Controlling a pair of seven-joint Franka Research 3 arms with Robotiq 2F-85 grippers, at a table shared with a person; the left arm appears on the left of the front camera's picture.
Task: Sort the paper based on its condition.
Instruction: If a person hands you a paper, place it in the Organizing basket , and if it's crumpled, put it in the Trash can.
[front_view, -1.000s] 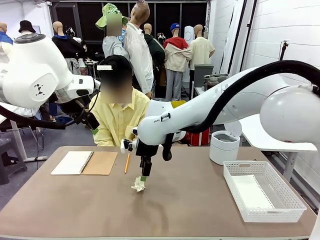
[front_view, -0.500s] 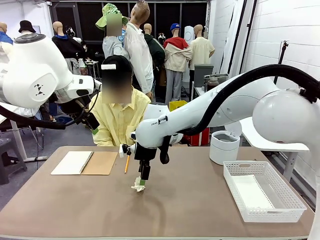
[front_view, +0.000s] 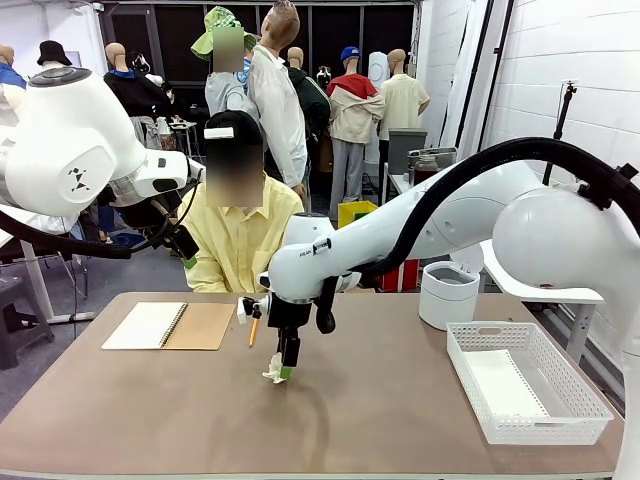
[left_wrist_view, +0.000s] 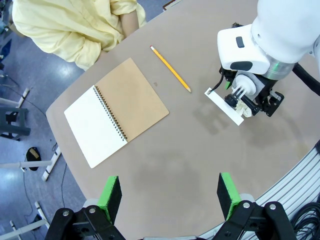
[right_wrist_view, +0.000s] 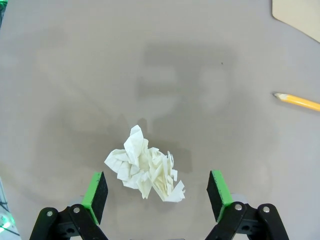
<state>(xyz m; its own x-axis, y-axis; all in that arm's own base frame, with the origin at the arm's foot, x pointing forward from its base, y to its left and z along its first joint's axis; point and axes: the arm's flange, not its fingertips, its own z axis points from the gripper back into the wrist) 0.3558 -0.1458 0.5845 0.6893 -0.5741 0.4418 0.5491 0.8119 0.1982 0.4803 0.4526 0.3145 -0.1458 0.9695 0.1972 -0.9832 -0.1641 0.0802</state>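
Crumpled paper (right_wrist_view: 145, 172) between open right tool (right_wrist_view: 157, 197)

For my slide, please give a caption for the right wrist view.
Open right gripper above crumpled paper; pencil nearby.

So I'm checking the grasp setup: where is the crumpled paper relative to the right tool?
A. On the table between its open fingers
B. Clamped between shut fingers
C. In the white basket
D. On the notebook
A: the crumpled paper lies on the table between the right tool's spread green pads, untouched.
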